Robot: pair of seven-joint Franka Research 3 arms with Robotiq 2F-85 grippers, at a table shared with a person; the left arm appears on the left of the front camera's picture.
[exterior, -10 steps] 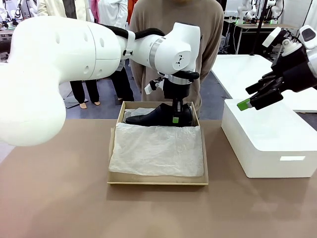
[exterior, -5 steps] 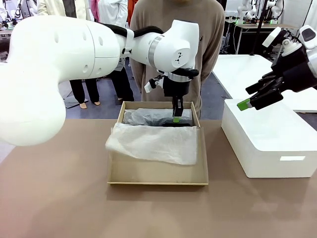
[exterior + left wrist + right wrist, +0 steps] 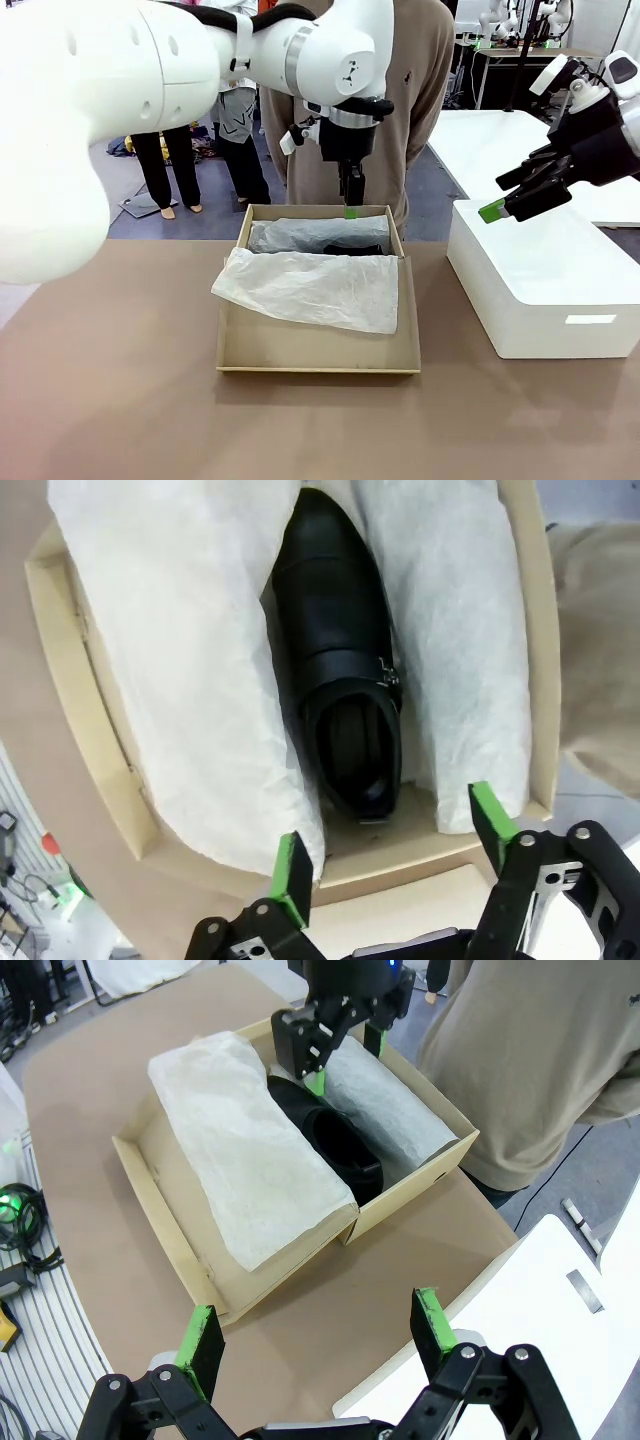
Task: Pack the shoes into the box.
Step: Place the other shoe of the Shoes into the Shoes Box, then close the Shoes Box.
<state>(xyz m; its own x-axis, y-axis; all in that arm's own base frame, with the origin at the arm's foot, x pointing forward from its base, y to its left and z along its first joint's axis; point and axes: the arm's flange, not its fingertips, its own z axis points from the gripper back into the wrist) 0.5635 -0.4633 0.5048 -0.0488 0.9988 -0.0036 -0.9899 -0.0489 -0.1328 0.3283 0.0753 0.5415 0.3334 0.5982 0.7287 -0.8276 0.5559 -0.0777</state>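
Below the left claw [image 3: 392,848], whose fingers stand apart and hold nothing, one black shoe [image 3: 335,680] lies in the box [image 3: 95,730], between two folds of white paper [image 3: 180,650]. Its heel end is nearest to this claw. Off to the side, the right claw [image 3: 316,1335] is also wide open and empty, above a white block [image 3: 540,290].

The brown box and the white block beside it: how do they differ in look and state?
The box is tan cardboard; the white block is glossy white. The box is open on top and holds a black shoe between folds of white paper; the block has a closed flat top. The box sits mid-table; the block sits toward the robot's right. Both are rectangular and rest on the brown table.
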